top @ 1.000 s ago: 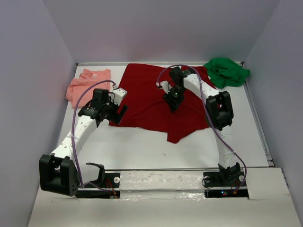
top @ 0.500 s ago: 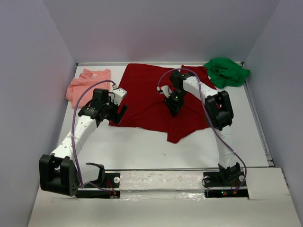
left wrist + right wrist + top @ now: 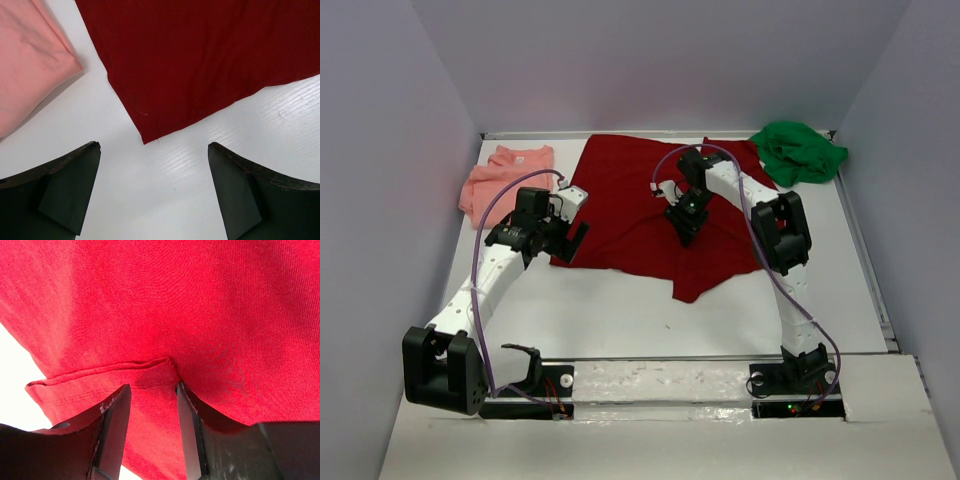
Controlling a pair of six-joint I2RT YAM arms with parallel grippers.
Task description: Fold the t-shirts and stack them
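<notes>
White tubular left arm (image 3: 485, 280) and right arm (image 3: 798, 305), black joints; thin purple cables (image 3: 476, 262) loop behind black wedge-fingered left claw (image 3: 575, 240) and right claw (image 3: 686, 228).

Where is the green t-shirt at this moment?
In the top view, the green t-shirt lies bunched in the table's far right corner, beside the spread dark red t-shirt.

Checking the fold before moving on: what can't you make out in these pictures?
Right gripper: in its wrist view, unclear whether it pinches the hem of the red shirt; from the top, its own body hides the contact.
Pink shirt: left wrist view, cut off by the frame edge.
Green shirt: top view, crumpled, sleeves hidden in folds.
</notes>
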